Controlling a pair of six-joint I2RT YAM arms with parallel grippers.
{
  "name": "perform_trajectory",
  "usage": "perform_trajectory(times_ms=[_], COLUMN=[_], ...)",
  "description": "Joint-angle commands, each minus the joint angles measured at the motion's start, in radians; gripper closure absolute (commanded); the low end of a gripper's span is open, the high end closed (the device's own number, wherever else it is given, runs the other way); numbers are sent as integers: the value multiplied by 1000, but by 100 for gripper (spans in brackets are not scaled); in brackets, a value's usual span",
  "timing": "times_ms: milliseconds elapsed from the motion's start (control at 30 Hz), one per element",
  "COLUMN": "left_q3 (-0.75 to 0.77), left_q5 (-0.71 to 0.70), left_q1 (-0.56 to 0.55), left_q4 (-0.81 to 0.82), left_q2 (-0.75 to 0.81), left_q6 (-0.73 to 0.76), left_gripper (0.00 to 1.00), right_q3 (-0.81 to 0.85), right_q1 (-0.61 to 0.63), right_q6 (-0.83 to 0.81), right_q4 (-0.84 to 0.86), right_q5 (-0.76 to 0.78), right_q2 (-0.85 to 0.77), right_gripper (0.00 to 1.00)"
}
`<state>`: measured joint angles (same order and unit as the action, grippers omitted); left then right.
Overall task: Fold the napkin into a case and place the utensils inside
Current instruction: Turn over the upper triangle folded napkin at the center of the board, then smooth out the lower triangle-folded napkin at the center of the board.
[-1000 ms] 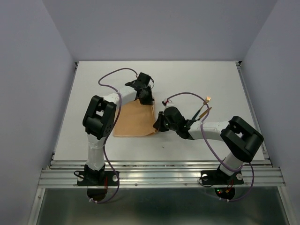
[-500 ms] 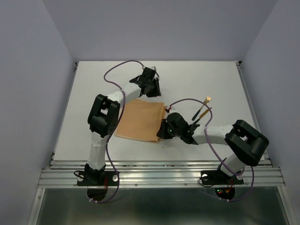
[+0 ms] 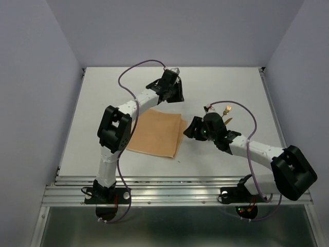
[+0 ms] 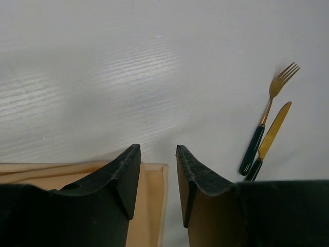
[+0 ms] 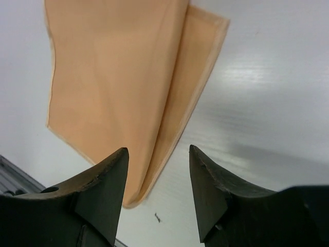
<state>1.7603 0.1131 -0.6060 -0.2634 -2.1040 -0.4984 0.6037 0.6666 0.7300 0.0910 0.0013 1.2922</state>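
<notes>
The peach-orange napkin (image 3: 154,135) lies folded flat on the white table (image 3: 103,98), a doubled layer showing along its right edge. My left gripper (image 3: 176,95) hovers just beyond its far right corner, open and empty; in the left wrist view the napkin's corner (image 4: 150,198) shows under the left gripper (image 4: 158,154). My right gripper (image 3: 191,130) stands open beside the napkin's right edge, apart from it. The right wrist view shows the napkin (image 5: 118,77) ahead of the right gripper (image 5: 158,154). The utensils, a gold fork (image 4: 268,110) and knife (image 4: 272,135) with dark handles, lie side by side; the right arm mostly hides the utensils (image 3: 226,110) from above.
Purple cables (image 3: 139,67) loop above both arms. A metal rail (image 3: 175,188) runs along the table's near edge, and grey walls (image 3: 41,77) enclose the table on three sides. A small dark speck (image 5: 158,218) sits on the table near the napkin's front corner.
Both grippers have opened and let go of the napkin, which now lies flat and wider. The left gripper moved back and right; the right arm swung right, away from the cloth.
</notes>
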Motion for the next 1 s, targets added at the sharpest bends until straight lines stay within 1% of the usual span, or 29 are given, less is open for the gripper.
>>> perform_trajectory(times_ms=[0, 67, 167, 200, 233, 300, 400, 500, 533, 633, 800, 867, 967], left_q3=[-14, -89, -163, -197, -205, -226, -242, -214, -203, -160, -88, -64, -10], left_q5=[-52, -53, -49, -43, -43, -23, -27, -36, -41, -62, -75, -84, -102], left_q1=[46, 64, 104, 110, 115, 111, 88, 49, 40, -1, -43, -60, -80], left_q4=[-33, -25, -13, -16, -23, -31, -23, -34, -39, -54, -83, -94, -126], left_q2=[179, 219, 286, 301, 305, 308, 296, 268, 245, 196, 121, 79, 32], left_q6=[20, 12, 1, 1, 6, 9, 3, 7, 8, 8, 11, 15, 23], left_gripper=[56, 56, 57, 57, 57, 59, 59, 59, 59, 59, 58, 58, 58], right_q3=[123, 175, 272, 289, 304, 332, 366, 389, 410, 432, 459, 467, 466], right_q1=[-110, -130, -156, -173, -188, -235, -246, -246, -246, -246, -246, -246, -246], right_q6=[-24, -43, -64, -67, -63, -28, -26, -60, -69, -101, -121, -121, -121], right_q4=[-20, -20, -25, -30, -34, -34, -36, -49, -66, -88, -123, -126, -126], right_q5=[-116, -152, -181, -182, -188, -244, -270, -255, -247, -222, -225, -218, -201], right_q2=[94, 148, 251, 275, 323, 364, 433, 475, 487, 518, 567, 584, 587], right_gripper=[47, 48, 49, 55, 58, 63, 64, 62, 60, 59, 59, 62, 72])
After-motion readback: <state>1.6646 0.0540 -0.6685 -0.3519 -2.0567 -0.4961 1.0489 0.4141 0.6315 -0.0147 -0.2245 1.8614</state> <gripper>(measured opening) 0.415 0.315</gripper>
